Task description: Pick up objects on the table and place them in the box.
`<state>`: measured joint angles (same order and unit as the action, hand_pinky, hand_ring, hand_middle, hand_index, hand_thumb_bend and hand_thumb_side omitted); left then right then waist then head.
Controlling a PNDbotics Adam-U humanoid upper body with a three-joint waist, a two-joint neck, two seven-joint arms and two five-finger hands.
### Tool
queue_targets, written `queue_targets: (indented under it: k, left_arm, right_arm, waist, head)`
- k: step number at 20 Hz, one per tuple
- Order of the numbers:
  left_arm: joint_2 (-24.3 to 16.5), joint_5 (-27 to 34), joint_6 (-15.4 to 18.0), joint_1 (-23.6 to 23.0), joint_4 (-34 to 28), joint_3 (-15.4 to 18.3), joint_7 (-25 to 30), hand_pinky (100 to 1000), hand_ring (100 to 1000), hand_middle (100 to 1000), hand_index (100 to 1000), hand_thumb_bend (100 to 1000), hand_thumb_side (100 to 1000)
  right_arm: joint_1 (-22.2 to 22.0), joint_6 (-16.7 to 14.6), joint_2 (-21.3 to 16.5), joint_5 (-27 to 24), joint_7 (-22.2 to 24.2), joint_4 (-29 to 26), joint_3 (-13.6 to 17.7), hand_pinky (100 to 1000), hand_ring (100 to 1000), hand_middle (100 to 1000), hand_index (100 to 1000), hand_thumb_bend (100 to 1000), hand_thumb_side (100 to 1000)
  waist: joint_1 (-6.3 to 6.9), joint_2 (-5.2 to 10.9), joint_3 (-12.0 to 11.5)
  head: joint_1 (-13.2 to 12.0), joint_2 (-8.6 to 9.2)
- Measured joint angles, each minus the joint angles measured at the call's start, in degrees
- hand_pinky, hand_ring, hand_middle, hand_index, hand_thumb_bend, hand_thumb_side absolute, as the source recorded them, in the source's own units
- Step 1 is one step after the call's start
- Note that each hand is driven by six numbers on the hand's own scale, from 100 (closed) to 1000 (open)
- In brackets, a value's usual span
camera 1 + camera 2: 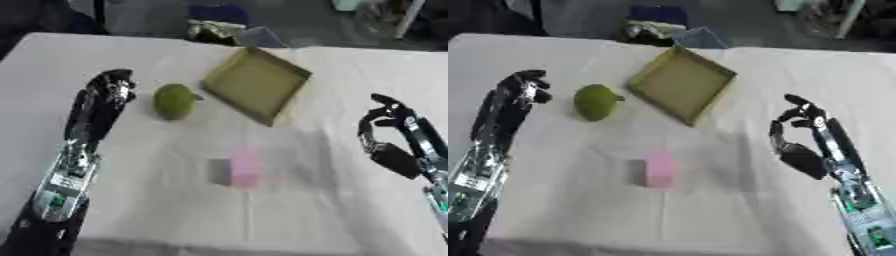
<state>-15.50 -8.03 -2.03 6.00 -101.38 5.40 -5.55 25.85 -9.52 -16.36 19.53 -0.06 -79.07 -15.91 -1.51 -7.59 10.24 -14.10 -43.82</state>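
Observation:
A green pear-like fruit [174, 101] lies on the white table, just left of the shallow tan box [255, 84]. A small pink block [659, 169] stands nearer the table's middle. My left hand [109, 91] hovers left of the fruit, its fingers curled and holding nothing. At the right side my right hand [800, 142] is raised, fingers relaxed and slightly bent, with nothing in it. Nothing shows inside the box.
The white table [175, 200] fills most of the view. Beyond its far edge sit dark and blue items [658, 20] and some clutter at the upper right.

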Motion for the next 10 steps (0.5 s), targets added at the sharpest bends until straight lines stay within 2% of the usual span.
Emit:
queue_targets:
  k: [10]
  left_arm:
    - [0.0, 0.0, 0.0, 0.0, 0.0, 0.0, 0.0, 657, 569, 571, 756, 100, 746]
  right_arm:
    - [-0.1, 0.0, 0.0, 0.0, 0.0, 0.0, 0.0, 762, 832, 618, 937, 100, 442]
  waist:
    - [0.01, 0.04, 0.0]
  head:
    - [-0.1, 0.0]
